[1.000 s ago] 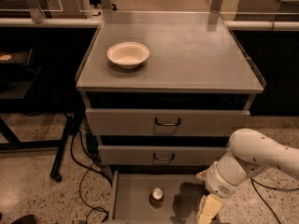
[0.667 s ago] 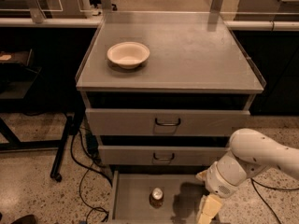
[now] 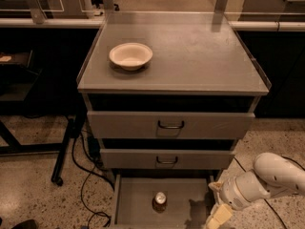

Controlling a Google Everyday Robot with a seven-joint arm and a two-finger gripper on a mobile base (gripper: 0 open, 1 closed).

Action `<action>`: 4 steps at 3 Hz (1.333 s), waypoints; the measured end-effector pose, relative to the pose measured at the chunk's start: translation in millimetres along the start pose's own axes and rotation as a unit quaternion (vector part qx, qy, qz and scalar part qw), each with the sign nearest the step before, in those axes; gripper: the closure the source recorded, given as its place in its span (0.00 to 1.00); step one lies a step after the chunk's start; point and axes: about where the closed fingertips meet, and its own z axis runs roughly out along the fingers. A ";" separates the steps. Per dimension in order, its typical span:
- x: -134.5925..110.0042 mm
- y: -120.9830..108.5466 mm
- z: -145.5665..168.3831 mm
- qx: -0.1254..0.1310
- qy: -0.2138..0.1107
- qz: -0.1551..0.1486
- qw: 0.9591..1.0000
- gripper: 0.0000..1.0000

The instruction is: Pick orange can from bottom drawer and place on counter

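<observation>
The orange can point(image 3: 159, 201) stands upright in the open bottom drawer point(image 3: 133, 206), near its middle, silver top up. The gripper point(image 3: 217, 217) hangs at the end of the white arm point(image 3: 264, 178) at the lower right, over the drawer's right edge and to the right of the can, apart from it. Its lower pale finger reaches the bottom of the view. The counter point(image 3: 200, 56) is the wide grey top of the cabinet, above the two upper drawers.
A cream bowl point(image 3: 130, 56) sits on the counter's left half. The two upper drawers point(image 3: 170, 124) with dark wire handles are slightly out. Black cables point(image 3: 83, 175) and a stand leg point(image 3: 64, 151) lie on the floor at the left.
</observation>
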 end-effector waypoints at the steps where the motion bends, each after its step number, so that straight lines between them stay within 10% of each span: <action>1: 32.0 -27.2 22.1 -0.009 -0.021 0.029 0.999 0.00; 3: 39.1 -30.2 43.3 -0.019 -0.040 0.038 0.998 0.00; 4: 38.9 -67.4 106.1 -0.027 -0.086 0.023 0.996 0.00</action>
